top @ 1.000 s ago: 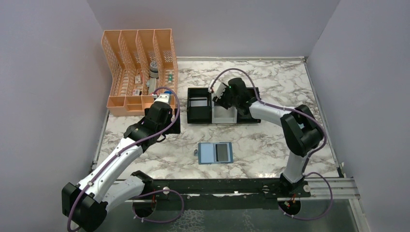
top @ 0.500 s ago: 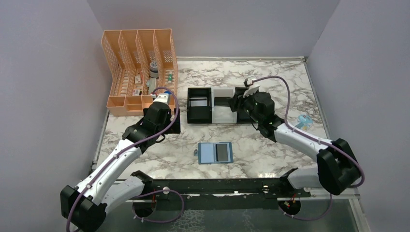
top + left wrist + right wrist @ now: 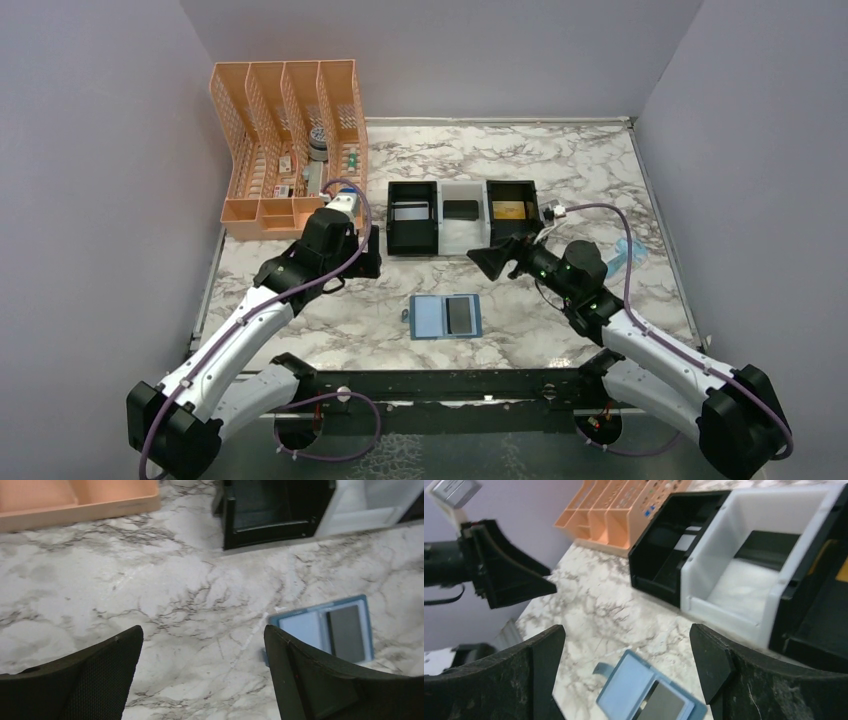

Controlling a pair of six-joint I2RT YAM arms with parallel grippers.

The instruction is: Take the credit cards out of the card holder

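The teal-blue card holder [image 3: 446, 317] lies open on the marble near the front; a dark grey rectangle [image 3: 461, 315] fills its right half, and I cannot tell if that is a card. It also shows in the left wrist view [image 3: 325, 630] and the right wrist view [image 3: 644, 690]. In the tray [image 3: 438, 246], a silver-grey card [image 3: 411, 212] lies in the left compartment, a black card [image 3: 460, 209] in the white middle one and a gold card [image 3: 508, 210] in the right one. My left gripper [image 3: 365, 255] [image 3: 202, 635] is open and empty, left of the tray. My right gripper [image 3: 480, 258] [image 3: 626, 630] is open and empty, between tray and card holder.
An orange mesh organizer [image 3: 290, 140] with small items stands at the back left. A small light-blue object [image 3: 625, 250] lies at the right of the table. Grey walls close in the left, back and right sides.
My right arm has swung back from over the tray toward the near right, its gripper now in front of the tray. The gold card now shows in the right compartment. The left arm barely moved.
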